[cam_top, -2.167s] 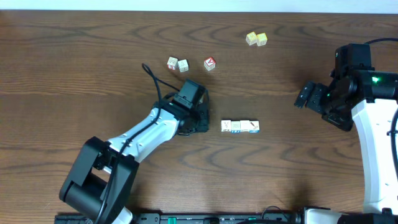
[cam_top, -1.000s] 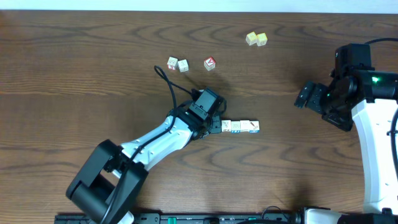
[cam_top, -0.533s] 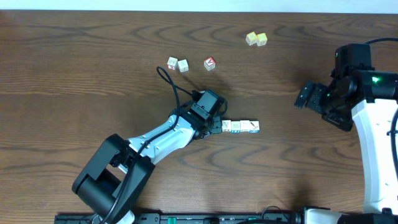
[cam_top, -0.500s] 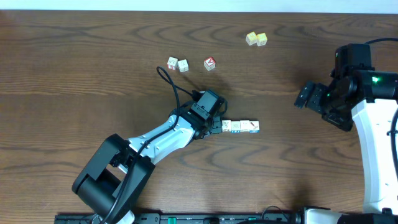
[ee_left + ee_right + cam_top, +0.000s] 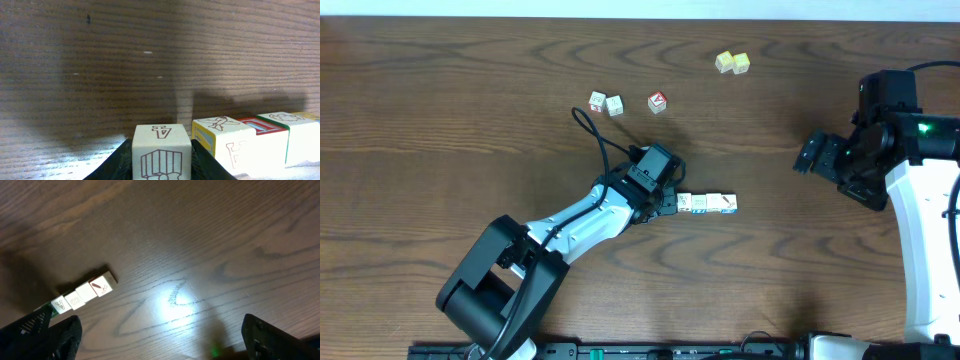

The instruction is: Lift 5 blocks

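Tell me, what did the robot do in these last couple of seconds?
The left arm swung right to the left end of the row, where its jaws are closed on a block; for the last second it has barely moved. The row, the loose cubes farther back and the right arm, jaws wide open, stayed put.

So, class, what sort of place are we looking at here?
Probably a robotics lab bench: a left arm and a right arm at a wooden table, with toy blocks laid out on it.
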